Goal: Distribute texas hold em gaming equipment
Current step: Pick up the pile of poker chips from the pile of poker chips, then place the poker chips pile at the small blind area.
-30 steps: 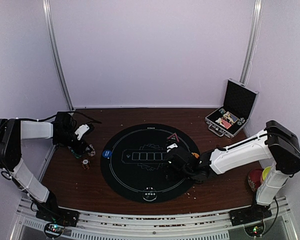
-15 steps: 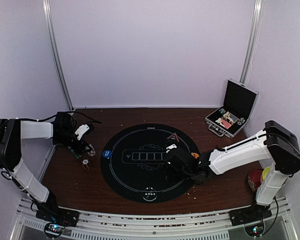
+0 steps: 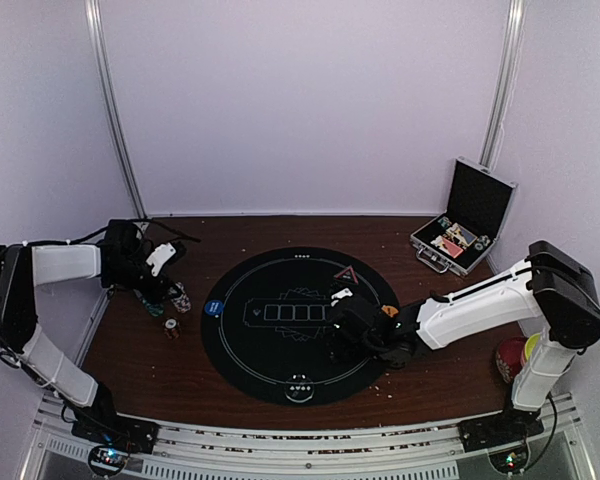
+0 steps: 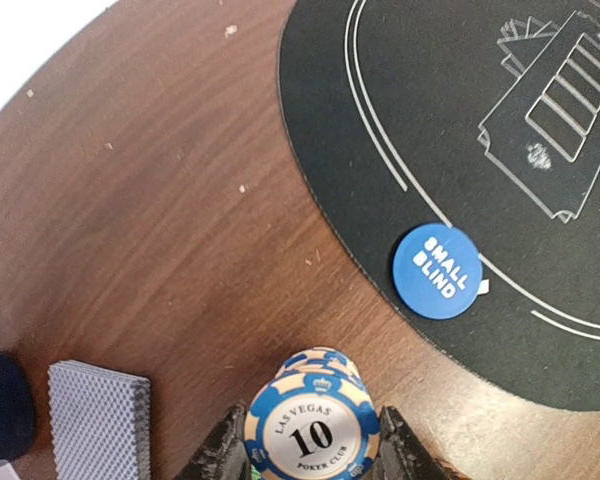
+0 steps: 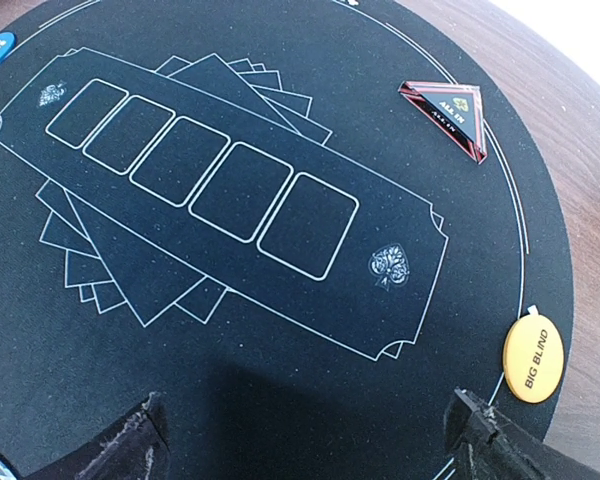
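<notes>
Between the left gripper's [image 4: 313, 452] fingers [image 4: 225, 455]: a short stack of round blue-and-cream edge-striped poker chips [image 4: 312, 425], top one marked 10, pinched from both sides. Can't tell if the stack is off the brown wooden table [image 4: 160, 200]. Just left of that gripper in its wrist view: a grey-backed deck of playing cards [image 4: 98, 420], flat on the wood, apart from the chips. Ahead and right of it: a blue round SMALL BLIND disc [image 4: 437, 271] on the edge of the black round felt mat [image 4: 460, 120].

Right gripper [image 5: 310, 445]: jaws spread wide, nothing between them, over the mat near the printed five-box card outline [image 5: 195, 175]. Ahead-right of it: an orange round BIG BLIND disc [image 5: 533, 358] at the mat rim. Farther ahead: a small red triangle ALL IN marker [image 5: 446, 115] on the mat. Well beyond, far right corner: a silver-edged black case [image 3: 483, 200], lid up.
</notes>
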Robot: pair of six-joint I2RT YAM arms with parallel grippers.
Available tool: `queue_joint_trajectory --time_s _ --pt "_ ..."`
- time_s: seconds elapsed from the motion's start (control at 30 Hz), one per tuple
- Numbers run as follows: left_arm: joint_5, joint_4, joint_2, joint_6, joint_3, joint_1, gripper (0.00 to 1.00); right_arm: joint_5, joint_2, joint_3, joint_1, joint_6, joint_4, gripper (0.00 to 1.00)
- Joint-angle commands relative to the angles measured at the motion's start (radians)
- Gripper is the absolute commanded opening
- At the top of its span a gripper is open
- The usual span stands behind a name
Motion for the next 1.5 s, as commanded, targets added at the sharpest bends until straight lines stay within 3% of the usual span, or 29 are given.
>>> queue_joint_trajectory --time_s 0.0,0.27,0.7,0.93,1.47 --pt "0.037 -0.012 -0.056 0.001 0.021 -0.009 0.33 0.032 0.013 0.02 0.005 0.0 -0.01 0.97" --pt "0.012 -0.021 -0.054 -0.007 0.105 -0.092 0.33 0.043 0.025 0.023 0.006 -0.003 -0.012 0.97" --pt "0.01 -0.02 0.151 -0.041 0.299 -0.225 0.33 0.058 0.014 0.018 0.005 -0.003 -0.013 0.97" --pt "-0.057 0.02 0.249 -0.047 0.29 -0.297 0.33 0.055 0.013 0.017 0.005 -0.003 -0.013 0.97" --pt "-0.191 0.046 0.349 -0.09 0.28 -0.302 0.33 0.045 0.013 0.019 0.007 -0.005 -0.013 0.97"
